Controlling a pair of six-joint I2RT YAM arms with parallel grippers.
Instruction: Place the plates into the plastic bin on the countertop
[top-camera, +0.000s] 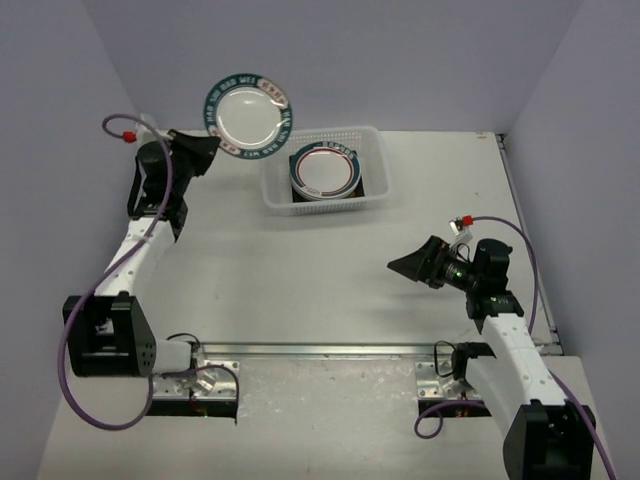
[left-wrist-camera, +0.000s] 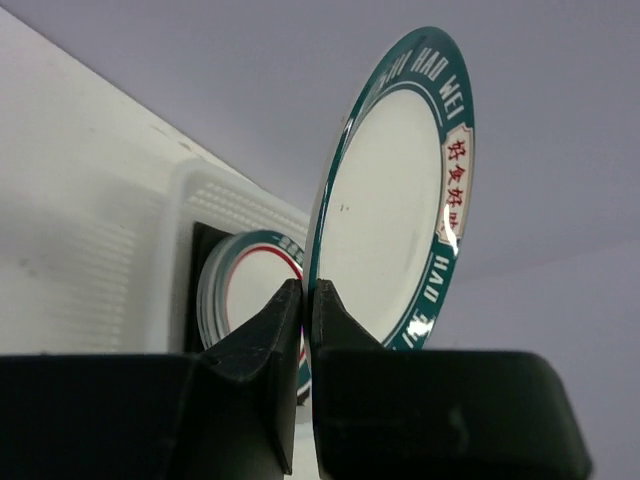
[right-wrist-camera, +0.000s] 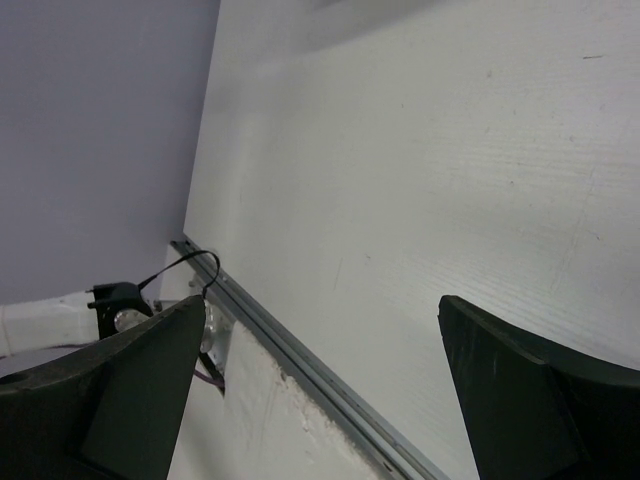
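Carrying is underway: left pincer (left-wrist-camera: 307, 292) is clamping the teal-rimmed plate (left-wrist-camera: 390, 200) by its edge. Next it is needing lowering into the bin (left-wrist-camera: 190, 205) ahead of it. Right pincer (right-wrist-camera: 325, 340) is gaping, empty.

In the left wrist view, the held plate (left-wrist-camera: 400, 200) loses its lower rim between the fingers of the left hand (left-wrist-camera: 305, 300), so I can't tell how deep the pinch goes. From above, the stack (top-camera: 323, 172) in the bin (top-camera: 272, 192) can't be counted, and the dark shape (top-camera: 374, 187) under it is mostly covered. The rim lettering there is too small to read. The right hand (right-wrist-camera: 322, 302) has both fingers chopped off by the bottom edge of its own view.
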